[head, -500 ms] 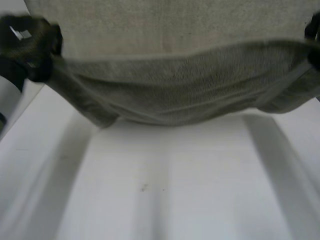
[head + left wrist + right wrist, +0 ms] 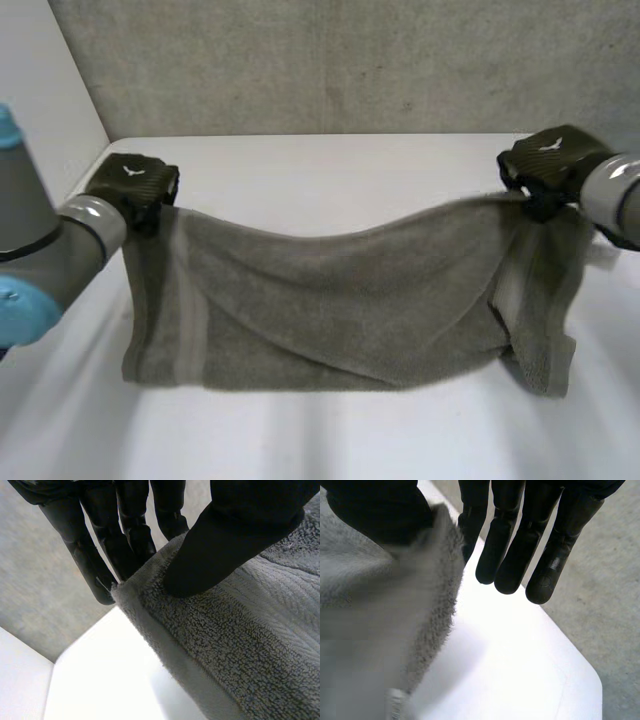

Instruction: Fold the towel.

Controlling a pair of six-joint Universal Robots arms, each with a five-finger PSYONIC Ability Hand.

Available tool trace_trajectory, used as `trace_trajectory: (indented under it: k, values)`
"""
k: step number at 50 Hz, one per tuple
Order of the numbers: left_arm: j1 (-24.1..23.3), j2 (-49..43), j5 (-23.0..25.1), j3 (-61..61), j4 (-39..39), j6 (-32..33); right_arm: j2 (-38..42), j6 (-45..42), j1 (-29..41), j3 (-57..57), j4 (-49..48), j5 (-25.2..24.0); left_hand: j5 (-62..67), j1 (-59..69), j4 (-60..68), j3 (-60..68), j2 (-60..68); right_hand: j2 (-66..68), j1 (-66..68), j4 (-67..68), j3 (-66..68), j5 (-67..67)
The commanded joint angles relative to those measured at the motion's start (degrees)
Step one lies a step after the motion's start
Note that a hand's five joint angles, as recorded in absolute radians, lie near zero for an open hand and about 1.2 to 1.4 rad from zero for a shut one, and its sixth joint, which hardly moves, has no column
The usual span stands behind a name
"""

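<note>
**Towel (image 2: 340, 300) strung between both hands, pinched at the top corners**

On my left hand (image 2: 133, 184), the thumb (image 2: 235, 540) is pressed onto the towel's corner. Straight fingers (image 2: 132, 530) sit behind it, so the cloth is clamped between them. My right hand (image 2: 548, 165) has the same grip: thumb on the upper edge and the nearest finger behind the cloth. Its other fingers are straight and free just past the edge.

The towel is grey-green terry and hangs over the white table (image 2: 330, 165), with the top edge sagging in the middle. The end below my right hand drapes in a bunch, and a diagonal crease runs across the front. The bottom edge is at the table surface; I can't tell how much of it rests there. There is a grey wall (image 2: 350, 60) behind.
</note>
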Motion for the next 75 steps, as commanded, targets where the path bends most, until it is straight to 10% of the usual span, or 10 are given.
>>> trace_trajectory:
  k: [1, 12, 28, 40, 50, 56, 64, 67, 69, 75]
  values:
    - [-0.53, -8.28, -2.95, 18.65, 1.65, 3.07, 6.74, -3.50, 3.04, -10.99, -12.17, 8.75, 10.59, 11.57, 10.24, 10.31, 10.25, 12.65, 24.65, 11.81, 12.26, 13.36]
    - [-1.33, -1.09, -8.76, 30.76, 22.90, -2.28, -4.41, -2.79, 3.57, -10.05, -48.71, 12.62, 10.59, 11.57, 10.24, 10.31, 10.25, 12.65, 24.65, 11.81, 12.26, 13.36]
    - [-1.06, 2.45, -7.53, -8.95, 29.50, -4.49, -1.54, -2.18, 2.60, 14.39, -34.32, -3.37, 10.59, 11.57, 10.24, 10.31, 10.25, 12.65, 24.65, 11.81, 12.26, 13.36]
    - [-0.54, -4.86, -7.54, -17.93, 32.94, -4.14, 11.57, 3.01, 2.60, 19.42, -33.52, -2.77, 10.59, 11.57, 10.24, 10.31, 10.25, 12.65, 24.65, 11.81, 12.26, 13.36]
    - [0.96, -2.92, -7.62, -20.05, 32.94, -4.31, 11.22, 24.95, -1.34, 21.79, -33.61, 0.39, 10.59, 11.57, 10.24, 10.31, 10.25, -31.46, -19.46, -32.30, -31.85, -30.75]
    - [1.05, -2.75, -7.62, -20.14, 32.94, -4.40, 11.31, 34.63, -3.46, 23.11, -33.70, 4.43, 10.59, 11.57, 10.24, 10.31, 10.25, -33.54, -21.55, -34.39, -33.94, -32.83]
    - [1.05, -2.75, -7.71, -20.76, 32.77, -4.22, 10.96, 37.20, -4.52, 24.60, -33.44, 6.20, 10.59, 11.57, 10.24, 10.31, 10.25, -30.86, -18.86, -31.70, -31.25, -30.14]
    - [1.05, -2.75, -7.71, -21.11, 32.42, -4.05, 10.61, 37.11, -4.69, 25.75, -33.52, 6.20, 10.59, 11.57, 10.24, 10.31, 10.25, -20.76, -8.76, -21.61, -21.16, -20.05]
    - [1.05, -2.57, -7.71, -21.72, 31.63, -3.87, 9.38, 36.76, -5.65, 26.97, -34.13, 5.41, 10.59, 11.57, 10.24, 10.31, 10.25, 12.48, 24.48, 11.64, 12.09, 13.19]
    - [0.96, 1.81, -7.71, -24.61, 24.44, -2.12, 3.15, 28.62, -7.59, 28.99, -33.44, 2.25, 10.59, 11.57, 10.24, 10.31, 10.25, 12.65, 24.65, 11.81, 12.26, 13.36]
